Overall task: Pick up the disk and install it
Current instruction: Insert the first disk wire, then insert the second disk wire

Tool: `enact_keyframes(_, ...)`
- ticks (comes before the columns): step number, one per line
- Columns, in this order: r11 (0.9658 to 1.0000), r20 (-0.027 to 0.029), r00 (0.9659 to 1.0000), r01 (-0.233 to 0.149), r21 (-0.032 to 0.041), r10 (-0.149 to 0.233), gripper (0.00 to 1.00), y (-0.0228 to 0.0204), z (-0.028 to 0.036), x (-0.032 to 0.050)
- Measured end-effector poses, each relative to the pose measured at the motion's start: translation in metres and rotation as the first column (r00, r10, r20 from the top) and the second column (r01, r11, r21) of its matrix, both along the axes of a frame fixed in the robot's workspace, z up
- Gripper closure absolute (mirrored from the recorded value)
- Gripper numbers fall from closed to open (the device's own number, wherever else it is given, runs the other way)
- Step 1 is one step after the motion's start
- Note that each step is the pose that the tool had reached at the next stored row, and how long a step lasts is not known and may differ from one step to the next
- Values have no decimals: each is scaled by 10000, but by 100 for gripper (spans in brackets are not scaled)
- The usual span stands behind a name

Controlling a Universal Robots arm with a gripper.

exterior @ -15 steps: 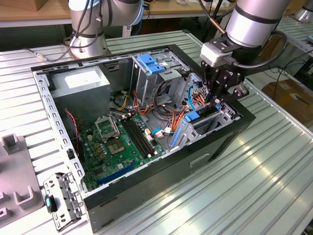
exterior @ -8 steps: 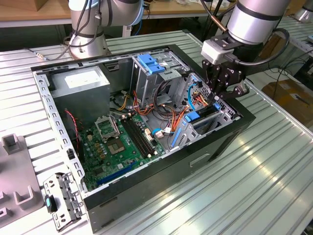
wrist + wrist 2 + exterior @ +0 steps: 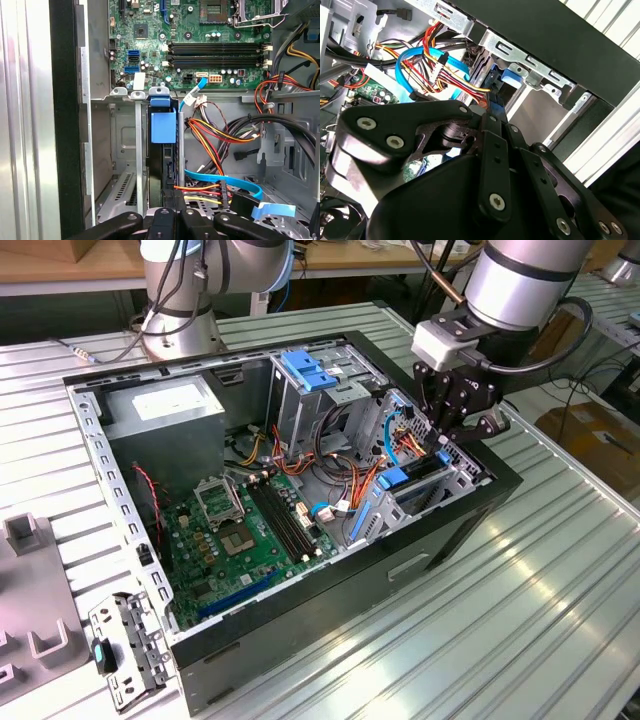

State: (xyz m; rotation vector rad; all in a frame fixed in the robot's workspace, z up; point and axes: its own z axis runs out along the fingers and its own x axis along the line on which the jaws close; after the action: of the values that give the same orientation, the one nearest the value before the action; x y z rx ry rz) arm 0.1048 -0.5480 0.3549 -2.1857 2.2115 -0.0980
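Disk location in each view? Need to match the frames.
Exterior view: disk upright in the drive bay at the case's end toward the exterior view's right.
First wrist view: disk on edge in the bay slot.
Second wrist view: its blue bracket under the bay rail.
Shared landmark: light blue cable.

open computer case (image 3: pixel 420 570) on ribbed metal table (image 3: pixel 540 620)

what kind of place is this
Probably a robotics lab or test workshop. An open computer case with its green circuit board bared lies on a ribbed metal table, the gripper hangs over the case's drive bay, and a second robot base stands behind.
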Motion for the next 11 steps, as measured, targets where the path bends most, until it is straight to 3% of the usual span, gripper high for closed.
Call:
enact_keyframes(10,10000,0,10000,-1,-2,1,89,0,5,-1)
enact_keyframes(11,10000,0,10000,0,-2,0,89,1,5,-47)
